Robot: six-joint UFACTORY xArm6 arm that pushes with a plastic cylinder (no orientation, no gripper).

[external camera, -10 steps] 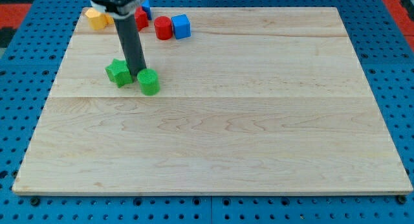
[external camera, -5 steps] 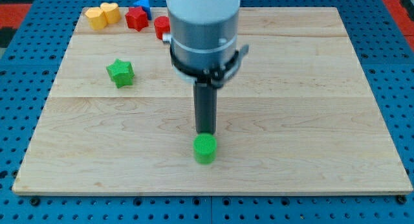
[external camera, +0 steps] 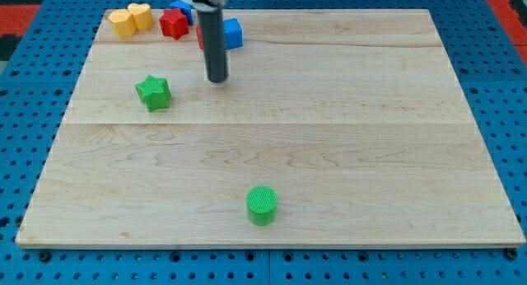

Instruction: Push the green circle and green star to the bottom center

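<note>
Board is lying flat on the blue pegboard; rod is standing upright, my tip sitting right of the green star, near but apart; no fingers here, just a bare rod, gripping nothing; green circle is resting near bottom centre, well apart from the star; yellow blocks, red star and blue cube are clustering at top left.

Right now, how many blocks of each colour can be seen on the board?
Green: 2, the star and the circle.
Yellow: 2.
Red: 2, a star and one half hidden.
Blue: 2.
Total: 8.
</note>
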